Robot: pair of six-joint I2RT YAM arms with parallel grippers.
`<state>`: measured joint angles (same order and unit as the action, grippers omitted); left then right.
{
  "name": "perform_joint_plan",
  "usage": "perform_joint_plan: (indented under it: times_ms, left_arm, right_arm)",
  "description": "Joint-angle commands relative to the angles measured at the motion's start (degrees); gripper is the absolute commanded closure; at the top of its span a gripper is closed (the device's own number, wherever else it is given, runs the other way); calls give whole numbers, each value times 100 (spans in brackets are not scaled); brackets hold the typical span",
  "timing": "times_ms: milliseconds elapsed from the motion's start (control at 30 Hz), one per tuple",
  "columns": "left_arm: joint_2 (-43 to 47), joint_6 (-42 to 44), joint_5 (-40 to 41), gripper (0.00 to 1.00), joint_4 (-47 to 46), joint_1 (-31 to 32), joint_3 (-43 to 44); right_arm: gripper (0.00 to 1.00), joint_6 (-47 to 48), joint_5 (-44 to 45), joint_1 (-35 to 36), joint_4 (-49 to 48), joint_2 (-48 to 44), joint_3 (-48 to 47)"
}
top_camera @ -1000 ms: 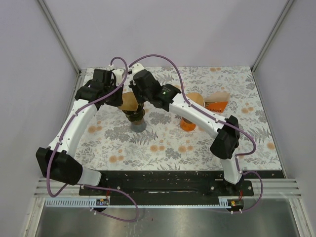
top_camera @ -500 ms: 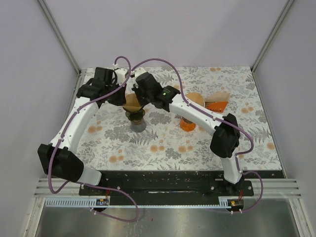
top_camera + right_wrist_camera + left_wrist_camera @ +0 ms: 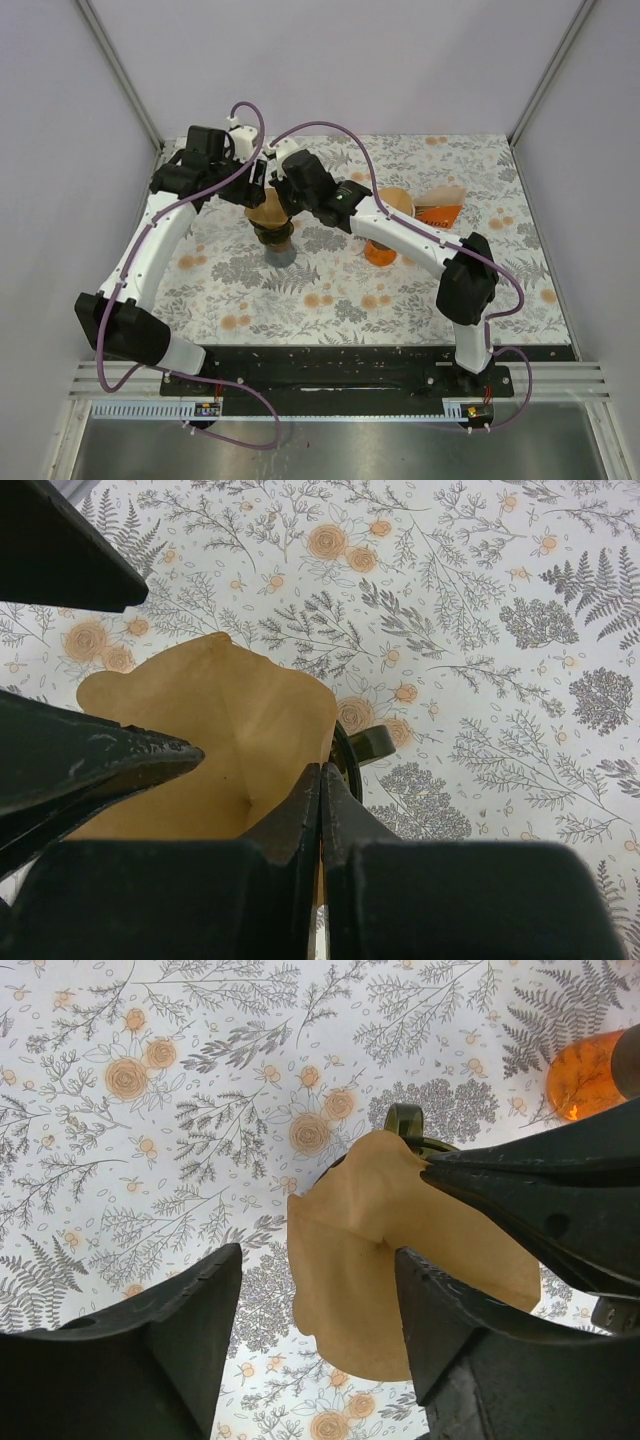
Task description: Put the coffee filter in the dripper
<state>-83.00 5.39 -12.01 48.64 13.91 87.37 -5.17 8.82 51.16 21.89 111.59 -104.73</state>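
The brown paper coffee filter (image 3: 267, 211) stands opened as a cone in the dark dripper (image 3: 273, 237), which sits on a grey base. In the left wrist view the filter (image 3: 400, 1260) hides most of the dripper; only its rim and handle (image 3: 405, 1118) show. My left gripper (image 3: 255, 180) is open, its fingers either side of the filter's near edge without touching (image 3: 318, 1255). My right gripper (image 3: 287, 196) is shut on the filter's rim (image 3: 321, 770), beside the dripper's handle (image 3: 372, 742).
An orange transparent dripper (image 3: 380, 250) stands beneath the right arm, with another brown filter (image 3: 398, 200) and an orange filter pack (image 3: 440, 213) behind it. The orange dripper also shows in the left wrist view (image 3: 585, 1075). The left gripper's fingers (image 3: 90, 765) crowd the right wrist view.
My left gripper has opened and let go of the filter, rising a little. The right gripper stays shut on the filter's rim over the dripper.
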Motion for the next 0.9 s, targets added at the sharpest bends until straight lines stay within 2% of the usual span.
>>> perform_joint_plan:
  times_ms: [0, 233, 433, 500, 700, 800, 867]
  left_arm:
    - [4, 208, 93, 33, -57, -3, 263]
    - [-374, 454, 366, 31, -206, -11, 184]
    - [-656, 367, 112, 32, -461, -11, 140]
    - [-726, 323, -38, 36, -496, -11, 113]
    - [-761, 349, -328, 62, -487, -3, -45]
    - [-761, 384, -398, 73, -487, -11, -89]
    - [-761, 402, -407, 76, -461, -11, -106]
  right_arm:
    - [100, 121, -108, -18, -282, -287, -4]
    - [100, 183, -161, -18, -405, -348, 58]
    - [100, 183, -258, -27, -606, -427, 215]
    - [100, 174, -310, -18, -659, -454, 268]
    - [100, 174, -170, -27, -809, -568, 435]
    - [94, 174, -126, -9, -835, -595, 445]
    - [90, 174, -135, -18, -827, -612, 436]
